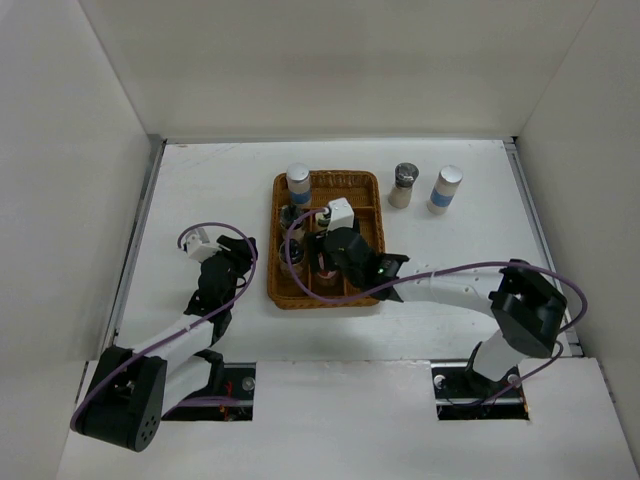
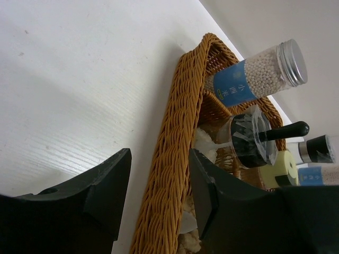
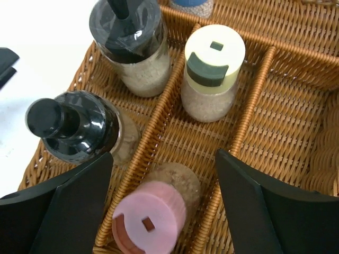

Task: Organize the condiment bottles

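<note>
The brown wicker tray (image 1: 360, 190) holds several condiment bottles. In the right wrist view, a pink-capped jar (image 3: 151, 219) stands in the middle compartment with a cream-capped jar (image 3: 212, 69) behind it. Two black-capped jars (image 3: 71, 124) (image 3: 127, 37) stand in the left compartment. My right gripper (image 3: 164, 201) is open, its jaws either side of the pink-capped jar and apart from it. My left gripper (image 2: 159, 196) is open and is over the table left of the tray. A silver-capped white-and-blue bottle (image 1: 298, 183) stands at the tray's far left corner.
Two bottles stand on the table right of the tray: one with a dark grey cap (image 1: 404, 185) and one silver-capped, white and blue (image 1: 446, 189). White walls enclose the table on three sides. The tray's right compartment (image 3: 296, 106) shows bare wicker.
</note>
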`<state>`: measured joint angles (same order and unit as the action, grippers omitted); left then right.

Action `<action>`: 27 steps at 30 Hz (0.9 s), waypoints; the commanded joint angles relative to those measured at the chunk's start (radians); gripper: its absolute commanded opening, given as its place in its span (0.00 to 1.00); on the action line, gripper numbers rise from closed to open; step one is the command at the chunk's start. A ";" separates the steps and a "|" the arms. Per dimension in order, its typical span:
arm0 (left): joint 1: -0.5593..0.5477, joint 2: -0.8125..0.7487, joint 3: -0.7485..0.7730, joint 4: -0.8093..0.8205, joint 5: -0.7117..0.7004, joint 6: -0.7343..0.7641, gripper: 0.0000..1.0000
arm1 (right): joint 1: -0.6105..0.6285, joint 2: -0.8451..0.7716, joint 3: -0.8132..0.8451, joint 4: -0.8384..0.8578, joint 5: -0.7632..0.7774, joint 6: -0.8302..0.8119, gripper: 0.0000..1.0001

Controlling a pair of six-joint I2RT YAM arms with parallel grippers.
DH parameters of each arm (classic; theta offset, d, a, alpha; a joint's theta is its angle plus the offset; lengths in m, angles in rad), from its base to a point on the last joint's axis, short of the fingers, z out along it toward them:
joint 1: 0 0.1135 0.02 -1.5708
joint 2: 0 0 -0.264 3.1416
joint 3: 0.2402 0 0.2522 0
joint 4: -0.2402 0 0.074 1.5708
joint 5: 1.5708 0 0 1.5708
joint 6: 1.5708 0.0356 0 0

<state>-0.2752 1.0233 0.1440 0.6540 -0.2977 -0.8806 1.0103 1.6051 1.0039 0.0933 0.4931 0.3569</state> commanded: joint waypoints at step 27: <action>0.001 0.023 0.000 0.056 0.032 -0.021 0.45 | -0.623 0.185 0.229 0.160 0.016 -0.082 0.93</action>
<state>-0.2771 1.0435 0.1440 0.6563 -0.2779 -0.8913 0.4057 1.7523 1.1648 0.2329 0.5388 0.2832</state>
